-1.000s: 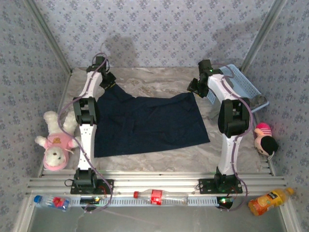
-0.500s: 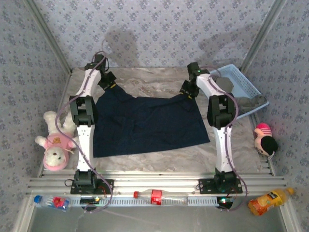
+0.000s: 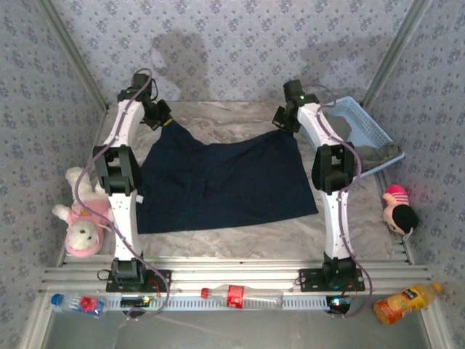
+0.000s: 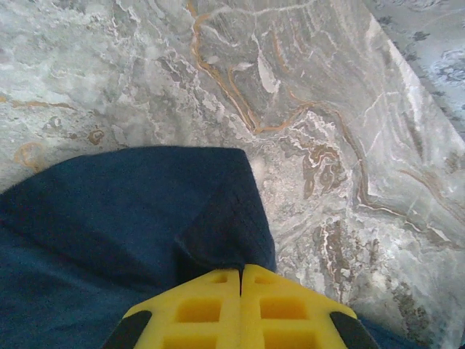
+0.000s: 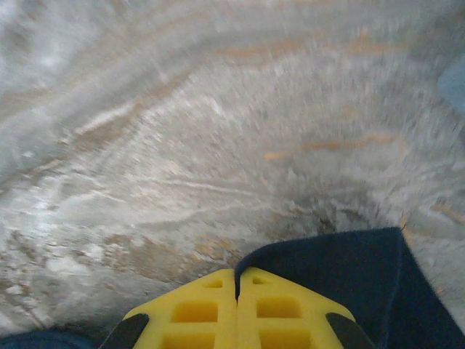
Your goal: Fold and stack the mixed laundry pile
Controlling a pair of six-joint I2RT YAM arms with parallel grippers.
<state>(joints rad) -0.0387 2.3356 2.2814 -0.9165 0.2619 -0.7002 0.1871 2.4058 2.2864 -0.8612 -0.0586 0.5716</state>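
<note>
The dark navy T-shirt of the laundry pile lies spread across the middle of the marble table. My left gripper is shut on its far left corner; in the left wrist view the yellow fingers of the left gripper pinch a fold of navy cloth. My right gripper is shut on the far right corner, and in the right wrist view the right gripper pinches the navy cloth's edge. A grey-olive garment lies at the basket's near end.
A light blue basket stands at the far right. A white plush toy in pink lies at the left edge and a pink and black plush at the right. Bottles lie along the front rail.
My right gripper has swung left onto the shirt's far right corner and shut on it. The left arm has risen, still holding its corner, and the shirt's far edge is pulled taut.
</note>
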